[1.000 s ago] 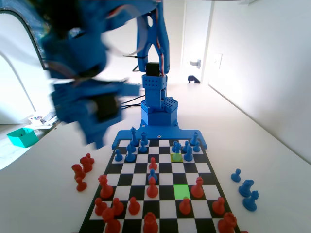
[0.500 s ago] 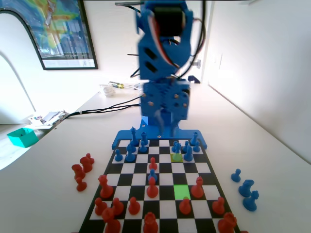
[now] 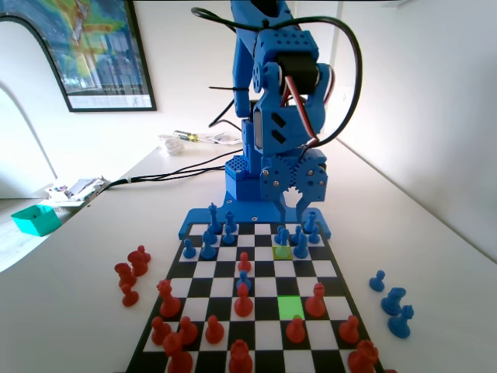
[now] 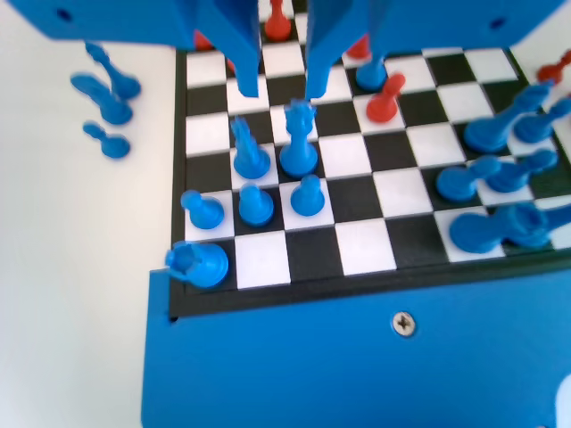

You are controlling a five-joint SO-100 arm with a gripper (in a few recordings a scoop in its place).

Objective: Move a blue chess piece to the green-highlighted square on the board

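Tool (image 3: 297, 208): hangs above the far rows of the board (image 3: 260, 272) on the arm's side, fingers pointing down. In the wrist view the tool (image 4: 278, 85) shows its two jaws parted with an empty gap between them; nothing is gripped.

Blue chess piece (image 4: 308, 194): judged to be the tall crowned piece standing in the cluster below the tool, upright on the olive square, with another blue piece just beside it on its left and shorter blue pieces on the next row. In the fixed view the cluster (image 3: 283, 235) sits at the olive square, too crowded to tell pieces apart.

Green-highlighted square (image 3: 290, 306): bright lime, unoccupied, several rows nearer the camera in the fixed view, with a red pawn (image 3: 315, 301) just beside it on the right.

Handling (judgement): small rigid plastic, likely very light and smooth, so it could slip or tip easily; not fragile.

Hold point (judgement): the narrow neck under the crown, jaws descending vertically to clear the neighbours.
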